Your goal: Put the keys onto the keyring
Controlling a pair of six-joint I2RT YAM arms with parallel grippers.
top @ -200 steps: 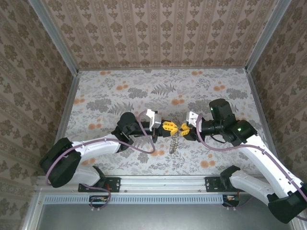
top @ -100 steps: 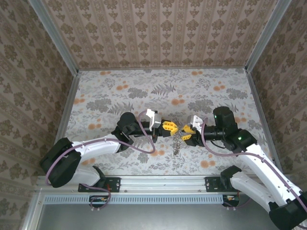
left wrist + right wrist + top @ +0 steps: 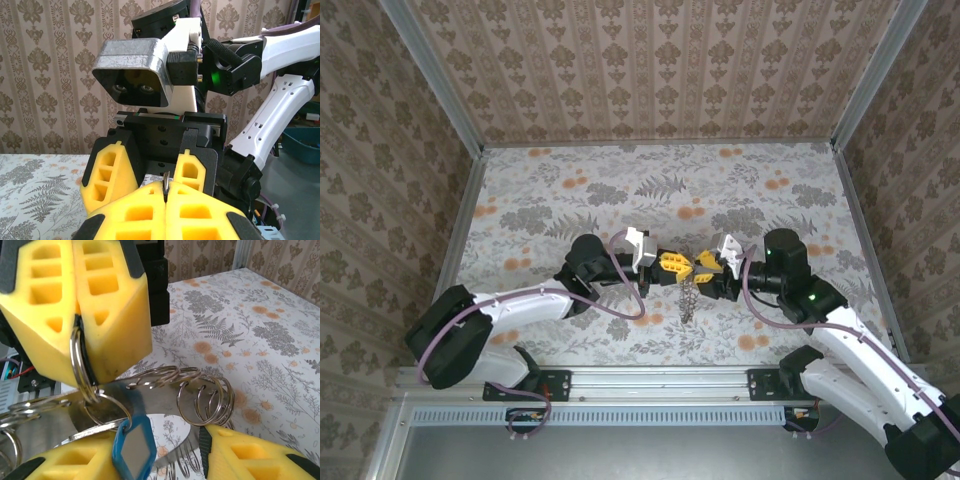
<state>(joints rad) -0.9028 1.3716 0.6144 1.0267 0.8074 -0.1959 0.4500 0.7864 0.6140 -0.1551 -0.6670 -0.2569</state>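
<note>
No legible text, no labels, brands, numbers or signs readable anywhere

Bright, even, diffuse light from overhead in the top view; only faint, soft shadows beneath the left arm [image 3: 520, 302] on the floral table [image 3: 570, 180]. Sharp all over, slight bowing at the corners. From the right wrist, mirror-like glare on the keys [image 3: 160, 376], soft focus on the right gripper's own fingers [image 3: 250, 460] at the bottom edge. From the left wrist, near-white highlights on the right arm [image 3: 287, 45].
</note>
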